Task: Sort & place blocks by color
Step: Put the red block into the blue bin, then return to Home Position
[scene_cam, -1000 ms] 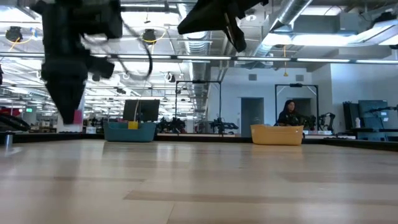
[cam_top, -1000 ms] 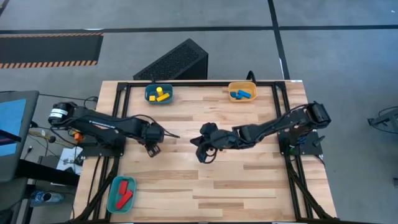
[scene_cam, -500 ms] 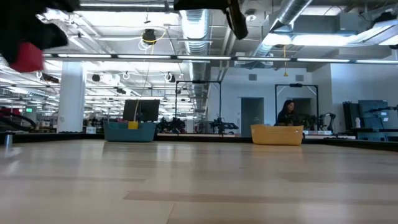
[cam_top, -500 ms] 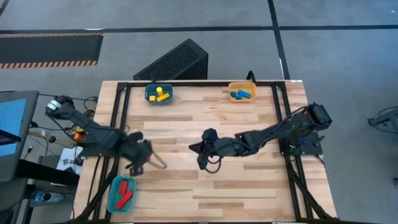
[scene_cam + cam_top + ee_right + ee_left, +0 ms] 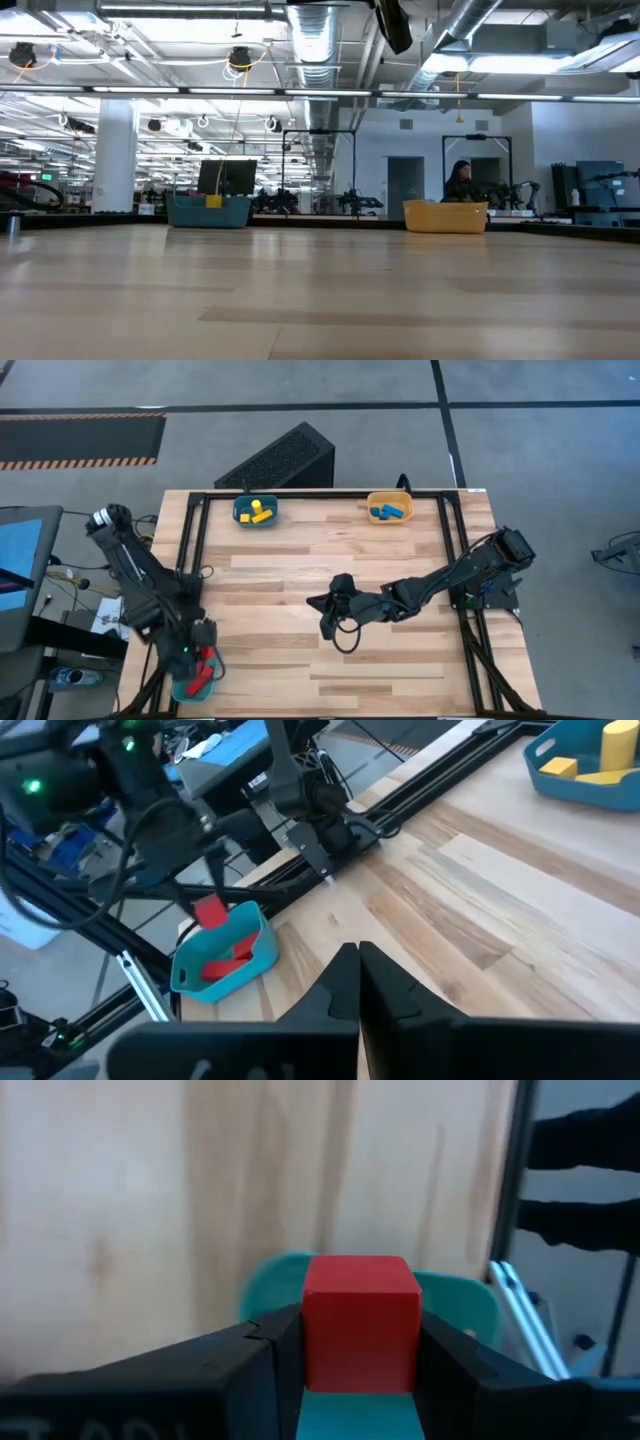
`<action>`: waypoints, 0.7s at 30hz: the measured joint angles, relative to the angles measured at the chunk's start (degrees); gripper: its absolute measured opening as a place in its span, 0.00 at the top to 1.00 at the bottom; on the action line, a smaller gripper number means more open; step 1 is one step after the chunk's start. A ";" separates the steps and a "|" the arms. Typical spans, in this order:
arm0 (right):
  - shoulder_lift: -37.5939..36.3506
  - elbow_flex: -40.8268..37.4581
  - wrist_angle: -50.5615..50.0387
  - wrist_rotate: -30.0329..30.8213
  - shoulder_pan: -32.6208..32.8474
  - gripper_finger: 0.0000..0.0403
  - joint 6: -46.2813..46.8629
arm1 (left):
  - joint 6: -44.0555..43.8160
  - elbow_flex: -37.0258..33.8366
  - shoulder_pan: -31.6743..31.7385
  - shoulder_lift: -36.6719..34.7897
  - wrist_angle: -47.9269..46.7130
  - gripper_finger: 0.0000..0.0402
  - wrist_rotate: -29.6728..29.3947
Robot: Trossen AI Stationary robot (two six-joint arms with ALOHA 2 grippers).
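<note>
My left gripper [image 5: 200, 650] hangs over the near-left teal bin [image 5: 180, 685] and is shut on a red cube block [image 5: 360, 1320]. The right wrist view shows that cube [image 5: 210, 910] above the bin [image 5: 255, 955], in which red blocks [image 5: 228, 963] lie. At the far edge, yellow blocks [image 5: 259, 511] lie in another teal bin [image 5: 240, 517]. Blue blocks [image 5: 390, 512] lie in an orange bin [image 5: 372, 500]. My right gripper [image 5: 326, 612] hovers shut over the middle of the table and holds nothing. My left gripper pinches the red cube's two opposite side faces [image 5: 312, 1330] between its two fingers [image 5: 250, 1355]. The fingers come steeply from above. The cube sits upright in the hold, lifted clear above the teal bin's open top.
Black frame rails [image 5: 195, 560] run along the table's left, right and far sides. A black slotted box [image 5: 280, 458] lies beyond the far edge. In the low view a person [image 5: 465, 182] stands far off in the room. Bare wood [image 5: 400, 670] lies between the bins.
My left gripper has swung from the table's middle left toward the near-left corner and risen, carrying the red cube over the bin of red blocks. Its wrist has rolled on the way. My right gripper has drifted slightly toward the near edge, still shut.
</note>
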 joint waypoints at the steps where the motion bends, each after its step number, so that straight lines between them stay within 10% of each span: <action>1: 0.00 0.01 0.05 0.00 0.00 0.97 0.00 | -1.25 0.00 -1.35 0.76 1.13 0.70 0.02; 21: 0.00 -0.06 2.75 10.19 9.32 0.97 5.08 | -11.40 -0.04 -11.53 17.06 7.48 0.51 -0.57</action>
